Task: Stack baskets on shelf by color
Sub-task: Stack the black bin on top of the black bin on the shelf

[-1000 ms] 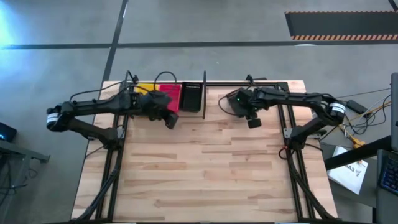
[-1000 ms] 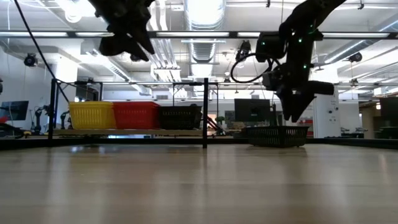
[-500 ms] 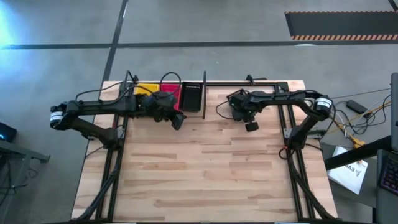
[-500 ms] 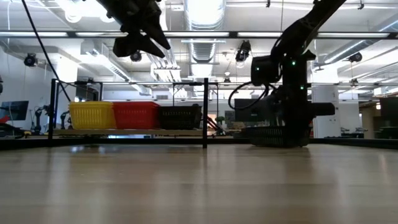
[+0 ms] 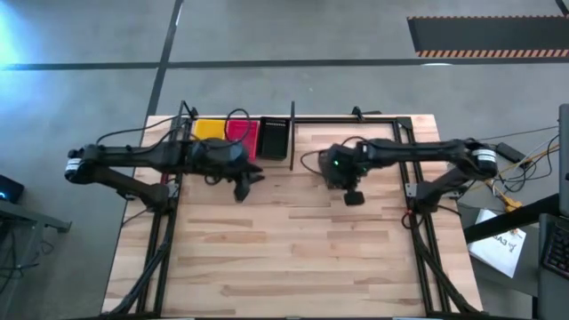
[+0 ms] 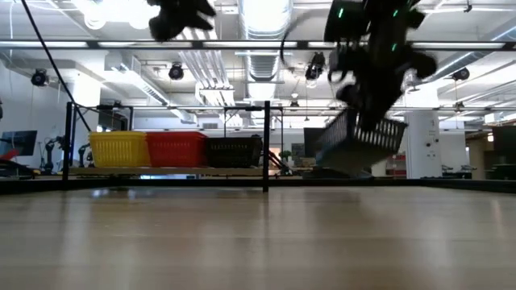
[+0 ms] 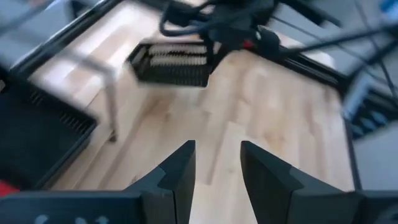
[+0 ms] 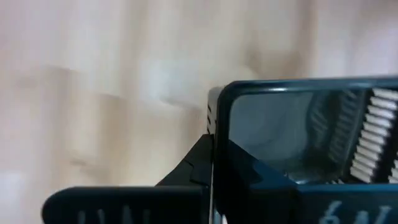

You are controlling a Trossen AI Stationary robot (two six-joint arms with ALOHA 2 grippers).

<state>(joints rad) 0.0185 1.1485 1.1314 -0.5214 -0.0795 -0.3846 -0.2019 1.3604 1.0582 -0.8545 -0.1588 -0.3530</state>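
Note:
My right gripper (image 6: pixel 372 84) is shut on a black basket (image 6: pixel 359 138), held tilted in the air right of the shelf. The basket also shows in the high view (image 5: pixel 336 165). The shelf (image 6: pixel 161 171) stands at the table's far left and carries a yellow basket (image 6: pixel 118 149), a red basket (image 6: pixel 176 149) and a second black basket (image 6: pixel 232 151) side by side on their bottoms. My left gripper (image 7: pixel 217 168) is open and empty, high above the table in front of the shelf (image 5: pixel 242 180). My right gripper holds the black basket by its rim (image 8: pixel 216 115) at one end, with the wall pinched between the two fingers, one finger (image 8: pixel 193 163) outside and one inside. The fingers come from above. The basket hangs tilted below them, clear of the table.
The shelf's black upright posts and rods (image 6: pixel 266 145) stand between the shelf baskets and the held basket. Black frame rails (image 5: pixel 418 222) run along the table's left and right edges. The near half of the wooden tabletop (image 5: pixel 293 258) lies bare.
My right gripper has dropped onto the black basket that stood on the table, taken hold of it and lifted it clear. The basket now hangs tilted and a little nearer the table's near edge. My left gripper has risen.

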